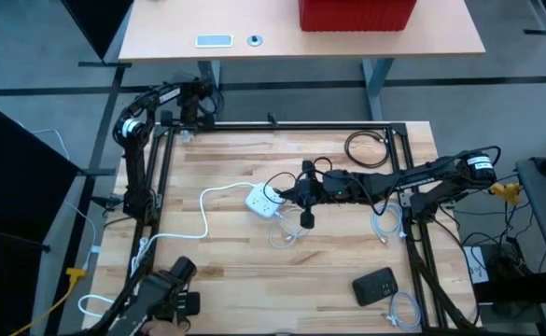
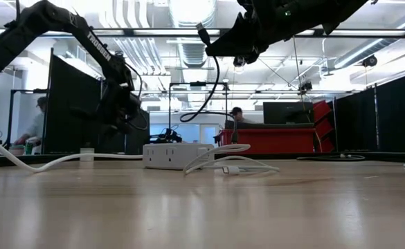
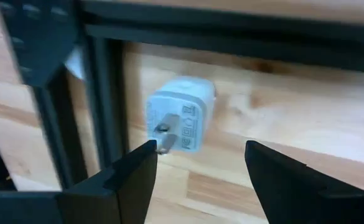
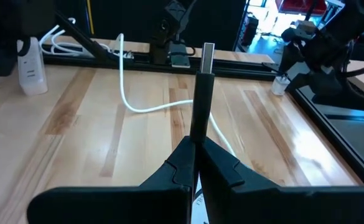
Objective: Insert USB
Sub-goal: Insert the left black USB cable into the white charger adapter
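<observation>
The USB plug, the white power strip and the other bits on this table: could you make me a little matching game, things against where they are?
Things:
1. USB plug
2. white power strip
3. white wall charger
4. coiled black cable

Places:
a. lying on the wood in front of the open left gripper
b. far right corner of the table
d. pinched upright in the shut right gripper
c. middle of the table, white cord trailing away

Pairs: 1-d, 2-c, 3-a, 4-b

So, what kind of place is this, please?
Probably a robotics lab or workshop: a wooden table inside a black frame, black partition panels behind, and exposed ceiling ducts with strip lights.
</observation>
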